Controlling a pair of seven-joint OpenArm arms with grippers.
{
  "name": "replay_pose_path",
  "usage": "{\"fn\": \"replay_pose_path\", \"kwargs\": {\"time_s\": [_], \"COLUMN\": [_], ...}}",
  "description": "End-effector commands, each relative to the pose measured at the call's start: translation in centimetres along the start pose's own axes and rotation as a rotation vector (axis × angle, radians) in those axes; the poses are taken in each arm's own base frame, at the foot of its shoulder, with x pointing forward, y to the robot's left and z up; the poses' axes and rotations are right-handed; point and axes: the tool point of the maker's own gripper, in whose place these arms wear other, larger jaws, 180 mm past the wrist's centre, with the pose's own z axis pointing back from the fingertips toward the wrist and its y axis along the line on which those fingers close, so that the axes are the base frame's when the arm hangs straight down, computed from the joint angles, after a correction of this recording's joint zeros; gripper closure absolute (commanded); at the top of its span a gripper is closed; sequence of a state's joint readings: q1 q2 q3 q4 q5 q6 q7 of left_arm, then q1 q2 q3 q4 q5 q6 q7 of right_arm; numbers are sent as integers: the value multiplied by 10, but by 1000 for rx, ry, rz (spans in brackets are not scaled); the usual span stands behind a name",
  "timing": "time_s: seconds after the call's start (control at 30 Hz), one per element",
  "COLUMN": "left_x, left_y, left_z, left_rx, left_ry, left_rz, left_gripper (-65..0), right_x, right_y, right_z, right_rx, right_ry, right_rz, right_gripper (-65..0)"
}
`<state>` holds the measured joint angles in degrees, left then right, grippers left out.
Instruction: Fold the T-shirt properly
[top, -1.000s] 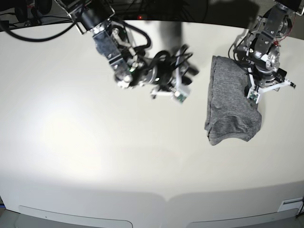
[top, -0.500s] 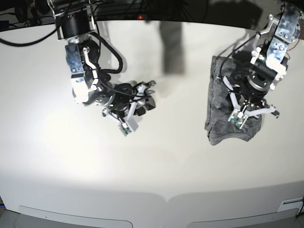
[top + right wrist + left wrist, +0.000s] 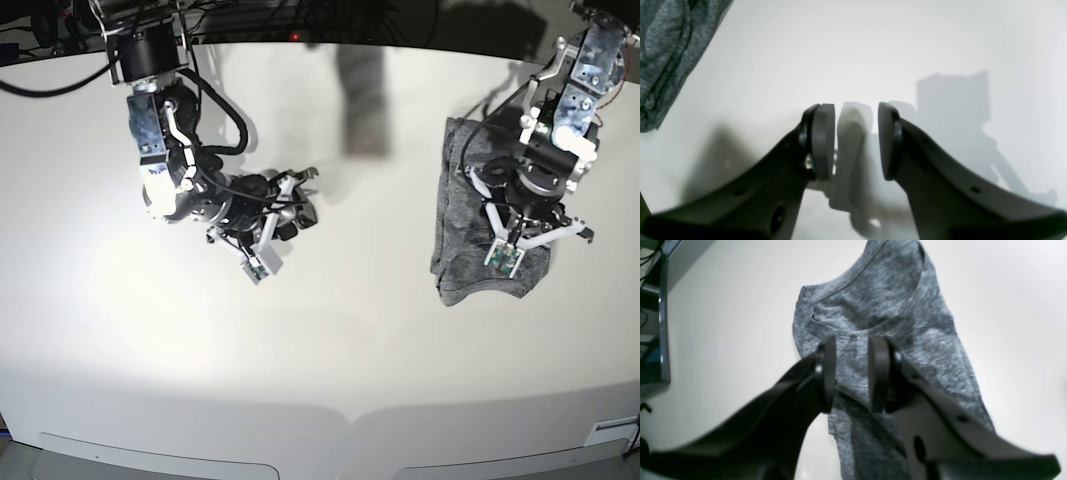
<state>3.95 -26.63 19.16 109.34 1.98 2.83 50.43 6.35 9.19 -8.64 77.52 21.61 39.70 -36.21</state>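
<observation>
The grey T-shirt [image 3: 478,190] lies folded into a narrow strip on the right of the white table. It runs down the middle of the left wrist view [image 3: 880,300], and one edge shows in the right wrist view [image 3: 663,40]. My left gripper [image 3: 512,240] hovers over the strip's near end. Its fingers stand a little apart well above the fabric [image 3: 851,376], holding nothing. My right gripper [image 3: 300,210] is over bare table, well left of the shirt. It is slightly open and empty [image 3: 856,140].
The white table [image 3: 330,340] spreads wide around both arms. Dark cables and equipment [image 3: 60,40] lie along the far edge. A dark screen-like object [image 3: 653,323] sits beyond the table edge in the left wrist view.
My right gripper has swung away from the shirt to the left and a little nearer. My left gripper has moved from the shirt's right edge onto the strip.
</observation>
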Motion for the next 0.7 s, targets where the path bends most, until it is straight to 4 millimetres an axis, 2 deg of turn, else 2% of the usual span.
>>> {"fn": "replay_pose_path", "kwargs": {"time_s": [0.0,0.2,0.23,0.37,0.43,0.57,0.67], "left_x": [16,19,19,20,21,33,40], "left_y": [10,13,14,15,19,31,25], "left_z": [2,2,2,2,3,6,6], "left_rx": [44,79,81,86,110,170,131], "left_ry": [-52,-55,-55,-60,-67,-145,-185], "left_rz": [-10,-29,-31,-24,7,101,137], "left_gripper": [-161,-168,-197,-402,-448,-448,-448], "right_x": [20,19,19,18,18,18,17], "right_y": [-1,-1,-1,-1,-1,-1,-1], "right_z": [4,4,4,3,4,4,4], "right_rx": [5,5,5,5,5,5,5], "right_ry": [-57,-50,-49,-46,-46,-42,-40], "right_rz": [15,16,15,16,16,15,16], "right_gripper": [-222,-222,-222,-222,-222,-222,-222]}}
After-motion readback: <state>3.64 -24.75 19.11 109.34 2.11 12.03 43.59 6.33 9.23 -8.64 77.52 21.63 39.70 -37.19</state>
